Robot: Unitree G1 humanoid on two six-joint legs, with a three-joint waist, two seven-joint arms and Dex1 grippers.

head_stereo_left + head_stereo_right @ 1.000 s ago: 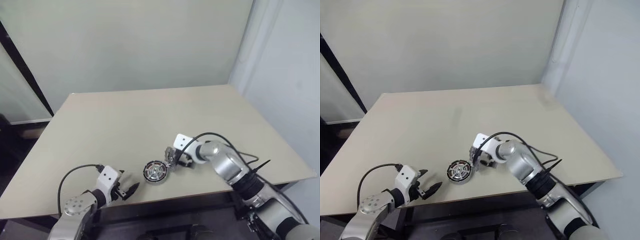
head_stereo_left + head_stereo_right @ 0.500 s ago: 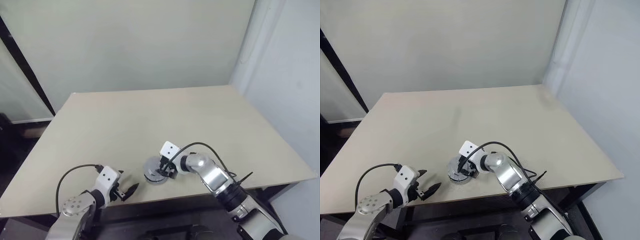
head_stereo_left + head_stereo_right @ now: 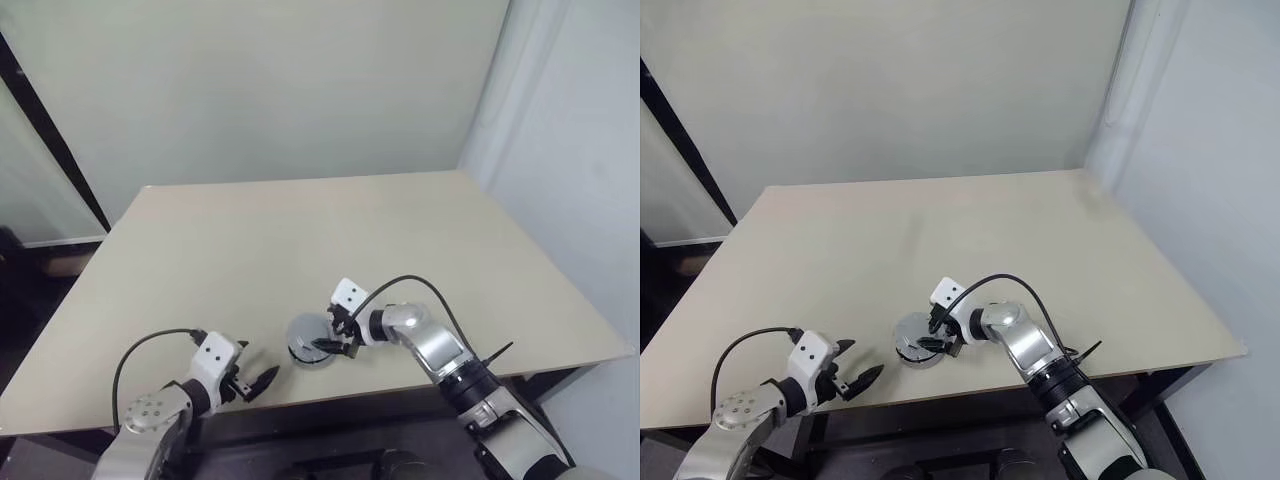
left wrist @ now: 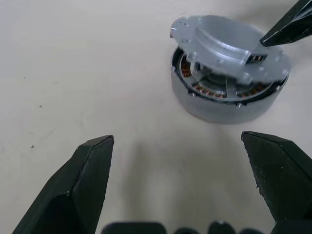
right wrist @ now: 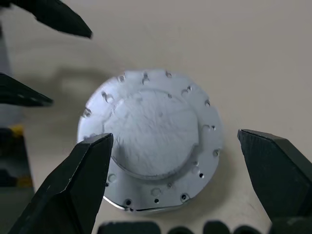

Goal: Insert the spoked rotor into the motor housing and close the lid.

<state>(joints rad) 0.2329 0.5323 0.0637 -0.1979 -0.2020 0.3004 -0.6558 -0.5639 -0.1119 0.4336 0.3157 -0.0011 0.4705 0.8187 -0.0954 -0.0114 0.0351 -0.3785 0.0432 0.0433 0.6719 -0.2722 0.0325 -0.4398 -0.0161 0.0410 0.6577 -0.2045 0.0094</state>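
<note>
The lid [image 4: 228,46] rests tilted on the motor housing [image 4: 226,100] near the table's [image 3: 300,250] front edge — windings show beneath. Risk: a push from the right gripper [image 3: 333,335], released and hovering above, may seat it crooked. A second ago the lid stood open. Left gripper [image 3: 255,380] — released, apart.

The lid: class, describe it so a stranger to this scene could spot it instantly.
Find the beige table; near its front edge, by the right claw, sits the round motor housing. The lid is the silver disc lying tilted over its copper windings.
</note>
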